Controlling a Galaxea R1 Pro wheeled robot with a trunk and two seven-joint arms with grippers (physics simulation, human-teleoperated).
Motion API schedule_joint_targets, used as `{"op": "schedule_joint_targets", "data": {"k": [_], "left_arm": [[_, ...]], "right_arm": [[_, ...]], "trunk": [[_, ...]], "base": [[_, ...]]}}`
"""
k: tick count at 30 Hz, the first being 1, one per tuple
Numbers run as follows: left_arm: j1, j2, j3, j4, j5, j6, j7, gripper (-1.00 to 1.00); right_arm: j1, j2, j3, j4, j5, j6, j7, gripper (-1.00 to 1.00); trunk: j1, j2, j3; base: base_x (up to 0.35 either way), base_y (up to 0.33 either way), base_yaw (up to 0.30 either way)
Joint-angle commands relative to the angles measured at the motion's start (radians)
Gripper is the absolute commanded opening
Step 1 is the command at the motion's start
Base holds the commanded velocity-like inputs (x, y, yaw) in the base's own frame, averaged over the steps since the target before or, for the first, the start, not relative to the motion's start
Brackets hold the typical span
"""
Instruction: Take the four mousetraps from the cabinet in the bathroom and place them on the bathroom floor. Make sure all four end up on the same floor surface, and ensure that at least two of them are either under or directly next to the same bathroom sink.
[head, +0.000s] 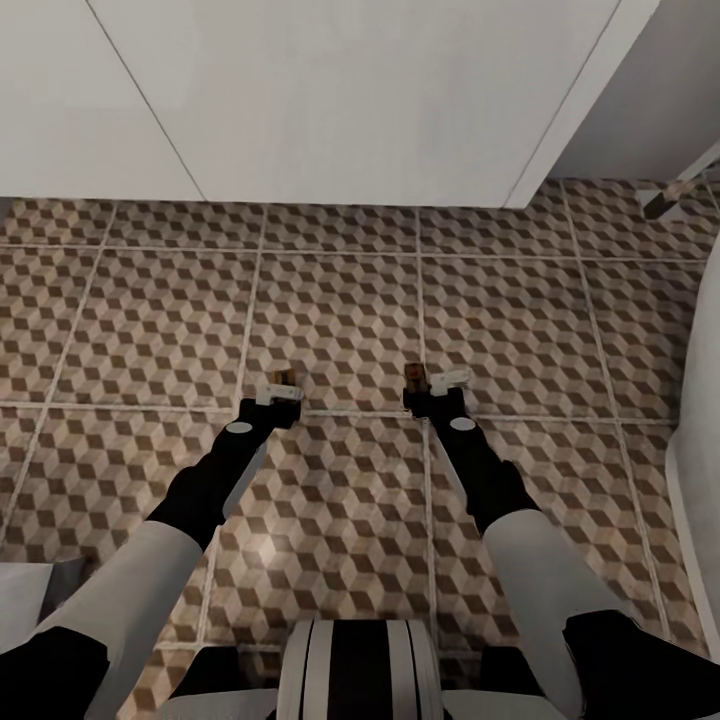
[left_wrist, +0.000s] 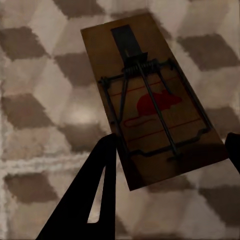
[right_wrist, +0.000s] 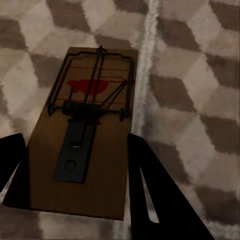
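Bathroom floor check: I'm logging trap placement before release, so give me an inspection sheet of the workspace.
Surface: bathroom floor, cube-pattern tiles with pale grout lines.
Job's things: one mousetrap between the left jaws; a second mousetrap between the right jaws; whether either touches the tiles cannot be told.
Clutter: nothing seen.
Grippers: left gripper and right gripper are both low over the tiles, each shut on a trap.
Cables: nothing seen.
Surroundings: cabinet, its white front ahead of both arms; a white curved fixture at the right edge.
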Motion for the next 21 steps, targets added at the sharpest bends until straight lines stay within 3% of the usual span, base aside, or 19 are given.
{"op": "schedule_joint_targets", "data": {"k": [1,7,21], "left_arm": [[-0.001,0.002,-0.005,-0.001,0.008,0.004,0.010,-1.00],[-0.001,0.003,-0.004,-0.012,0.008,0.002,0.010,-1.00],[0.004,0.012,0.010,-0.189,0.007,0.012,0.028,-1.00]], "right_arm": [[0.000,0.000,0.002,-0.016,0.005,0.006,-0.003,-1.00],[0.000,-0.002,0.004,-0.141,0.006,0.006,-0.003,-1.00],[0.000,0.000,0.002,-0.171,0.009,0.014,-0.003,-1.00]], "trunk": [[0.000,0.000,-0.005],[0.002,-0.001,-0.019],[0.002,-0.001,-0.019]], "base": [[0.000,0.000,0.000],[0.000,0.000,0.000],[0.000,0.000,0.000]]}}
